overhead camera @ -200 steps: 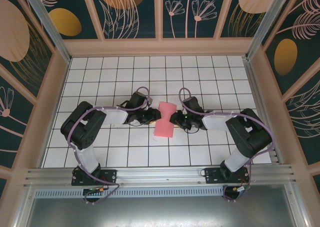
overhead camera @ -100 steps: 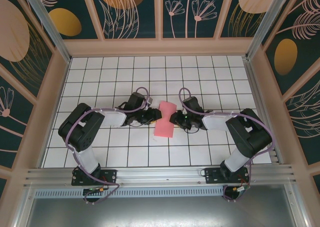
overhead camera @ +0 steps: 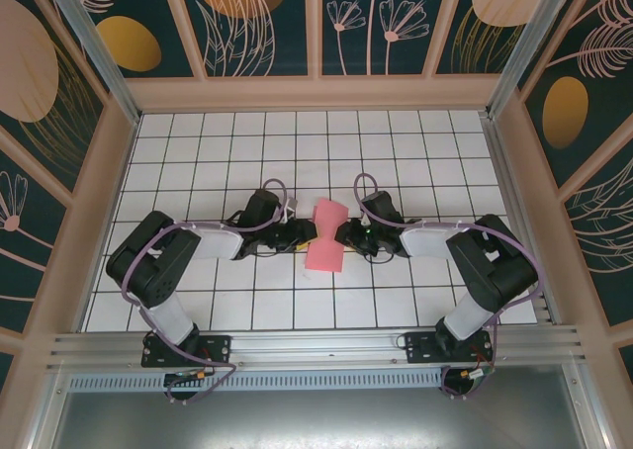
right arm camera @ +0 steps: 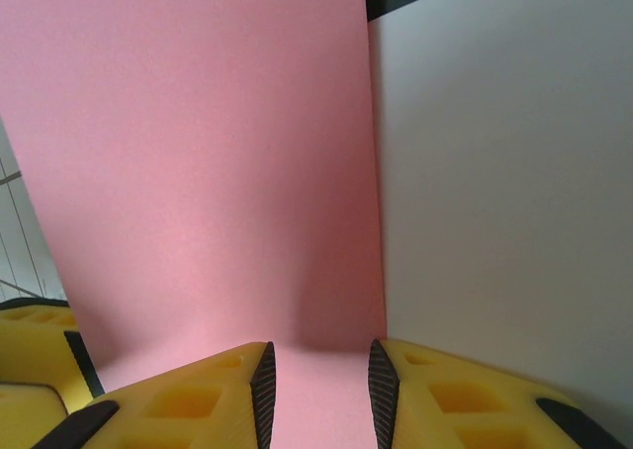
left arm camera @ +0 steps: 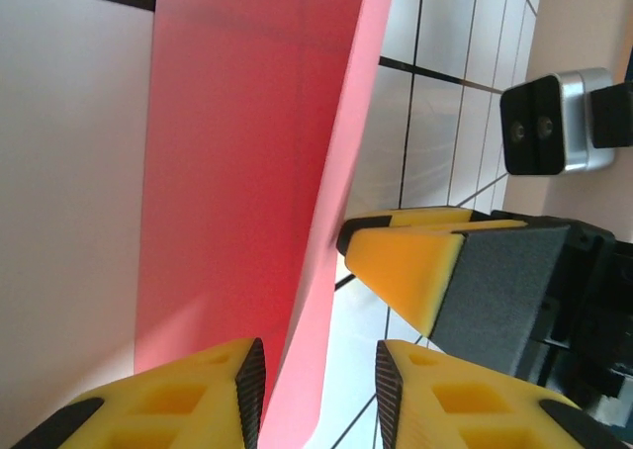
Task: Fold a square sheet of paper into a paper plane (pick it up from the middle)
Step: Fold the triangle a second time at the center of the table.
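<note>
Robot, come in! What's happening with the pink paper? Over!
Left gripper, right gripper: jaws apart, facing each other. Square sheet of paper between them, partly covered at its middle, no plane yet. Nothing in the way.

Here's the counter point(overhead camera: 198, 152): white tiles, black grid lines, wooden walls on three sides and a metal rail point(overhead camera: 316, 342) along the near edge. At its centre is the pink sheet of paper point(overhead camera: 326, 252), partly covered at the middle. It doesn't lie flat.
</note>
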